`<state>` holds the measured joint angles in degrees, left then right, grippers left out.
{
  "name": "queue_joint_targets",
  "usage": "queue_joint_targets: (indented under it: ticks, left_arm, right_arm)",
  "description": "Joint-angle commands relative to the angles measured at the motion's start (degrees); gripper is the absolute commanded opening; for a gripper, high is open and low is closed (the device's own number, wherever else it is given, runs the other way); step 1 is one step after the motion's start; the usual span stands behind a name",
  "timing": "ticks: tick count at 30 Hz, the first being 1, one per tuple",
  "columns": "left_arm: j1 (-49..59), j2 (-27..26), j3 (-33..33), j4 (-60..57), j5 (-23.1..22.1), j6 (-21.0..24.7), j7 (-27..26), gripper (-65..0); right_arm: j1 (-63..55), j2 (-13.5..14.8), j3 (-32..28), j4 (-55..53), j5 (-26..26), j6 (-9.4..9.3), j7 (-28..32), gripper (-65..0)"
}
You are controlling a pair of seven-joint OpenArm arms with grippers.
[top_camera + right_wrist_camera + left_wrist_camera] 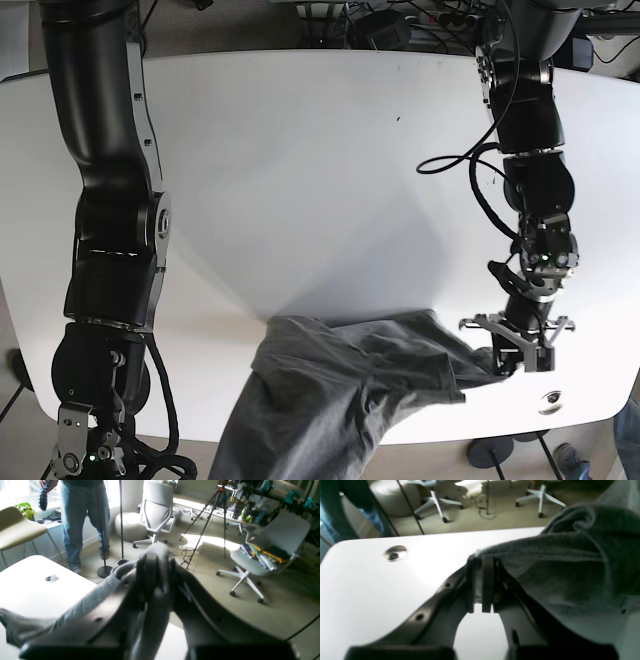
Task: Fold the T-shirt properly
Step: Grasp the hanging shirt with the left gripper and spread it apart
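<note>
The T-shirt (340,390) is judged to be light, soft and limp, so no shape will be kept when it is lifted; it will sag and drag behind any point that is gripped. It should be taken at the edges or corners, such as hem and shoulders, and not in the bunched middle, so that the cloth can be spread flat first.

The garment is grey, of a slightly rough knit, and it is crumpled with many creases. It is held up in the air above the near edge of the white table (300,180), between both claws.

The left claw (480,585) is seen clamped on a thin edge of the cloth, which is drawn out from the rest toward that side. The right claw (155,580) is also closed on grey fabric in its wrist view, where a bunch of cloth is wrapped over the fingers; in the base view this claw itself cannot be made out.

The folding is judged as not yet begun.
</note>
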<state>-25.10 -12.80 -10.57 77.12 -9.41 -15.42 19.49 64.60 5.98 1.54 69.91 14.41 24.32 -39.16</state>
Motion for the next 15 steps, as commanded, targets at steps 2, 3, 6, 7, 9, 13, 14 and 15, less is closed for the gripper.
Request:
queue_joint_targets:
  ticks: [2,3,6,7,9,13,14,15]
  left_arm:
    - [-5.18,-3.86,-3.98,4.33,-0.48,-1.24,2.27,-63.5]
    - [-6.06,-5.09,-4.86,5.03,-0.48,-2.03,3.68,-63.5]
    - [-7.38,-6.5,-6.88,6.17,-0.48,-4.93,6.76,-63.5]
    - [-7.29,-6.94,-8.03,7.23,-0.48,-5.37,7.55,-63.5]
    - [-5.18,-7.47,-11.37,9.08,-0.48,-7.04,9.48,-63.5]
    - [1.67,-7.29,-14.44,10.39,-0.48,-8.36,9.48,-63.5]
    - [3.7,-7.29,-14.88,11.01,-0.48,-8.36,9.22,-63.5]
    - [5.63,-7.2,-14.97,11.45,-0.48,-8.36,9.13,-63.5]
  right_arm:
    - [3.31,1.36,0.35,-1.38,1.37,-4.23,4.12,-63.1]
    - [3.14,1.63,0.7,-1.47,1.37,-4.93,4.21,-63.1]
    - [-1.08,2.33,4.31,-1.12,1.28,-5.02,4.04,-63.1]
    - [-2.93,2.51,5.18,-0.77,1.37,-5.02,3.95,-63.1]
    - [-9.08,2.59,8.61,1.78,1.37,-5.02,3.95,-63.1]
    - [-23.59,2.59,11.16,9.08,1.37,-4.76,3.95,-63.1]
    - [-26.93,2.59,11.16,10.75,1.45,-4.76,3.95,-63.1]
    - [-29.74,2.59,11.16,12.07,1.45,-4.76,4.04,-63.1]
